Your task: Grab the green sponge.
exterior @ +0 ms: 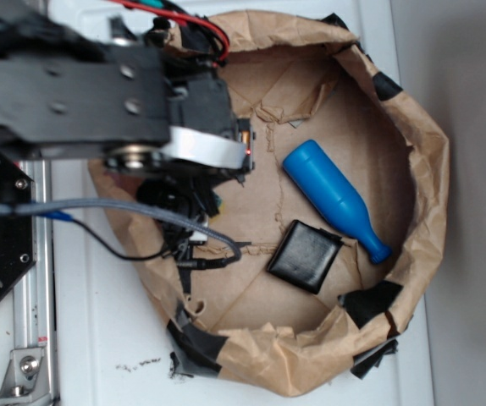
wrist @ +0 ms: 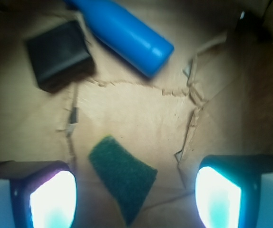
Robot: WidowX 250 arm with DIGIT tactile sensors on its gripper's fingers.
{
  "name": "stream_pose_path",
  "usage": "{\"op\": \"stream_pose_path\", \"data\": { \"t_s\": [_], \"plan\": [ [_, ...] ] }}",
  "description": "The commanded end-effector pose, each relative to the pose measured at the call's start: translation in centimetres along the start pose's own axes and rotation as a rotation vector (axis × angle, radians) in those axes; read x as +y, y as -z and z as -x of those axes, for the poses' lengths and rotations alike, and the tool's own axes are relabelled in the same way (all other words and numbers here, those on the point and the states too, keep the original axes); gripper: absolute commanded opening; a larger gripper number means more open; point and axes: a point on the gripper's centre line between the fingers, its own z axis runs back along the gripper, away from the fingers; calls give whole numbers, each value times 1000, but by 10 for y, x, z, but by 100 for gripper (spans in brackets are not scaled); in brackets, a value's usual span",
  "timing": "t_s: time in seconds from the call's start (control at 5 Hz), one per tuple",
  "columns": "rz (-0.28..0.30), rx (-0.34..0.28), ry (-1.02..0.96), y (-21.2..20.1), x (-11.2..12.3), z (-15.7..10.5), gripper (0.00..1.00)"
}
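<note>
In the wrist view the green sponge (wrist: 122, 175) lies flat on the brown paper floor, dark green top up, between my two fingers. My gripper (wrist: 135, 199) is open and empty above it, one finger (wrist: 51, 197) to its left and the other (wrist: 219, 194) well to its right, neither touching it. In the exterior view the arm covers the left part of the paper bowl (exterior: 421, 211) and the sponge is mostly hidden under it; the gripper itself cannot be made out there.
A blue bottle-shaped object (exterior: 334, 199) (wrist: 124, 33) and a glossy black square box (exterior: 304, 255) (wrist: 58, 54) lie on the bowl floor beyond the sponge. Crumpled paper walls with black tape ring the floor. Cables (exterior: 141, 216) hang by the arm.
</note>
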Motion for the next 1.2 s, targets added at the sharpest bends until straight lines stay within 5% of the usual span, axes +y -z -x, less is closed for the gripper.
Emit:
{"op": "stream_pose_path", "data": {
  "t_s": [0.0,0.2,0.4,0.6,0.8,1.0],
  "plan": [
    [-64,-68,37,10,12,-11,100],
    [-59,-50,199,29,-4,-4,100],
    [-29,53,217,54,-10,13,100],
    [-66,113,221,69,-20,23,100],
    [-57,111,169,65,-15,18,0],
    [-50,98,152,58,-9,13,0]
  ]
}}
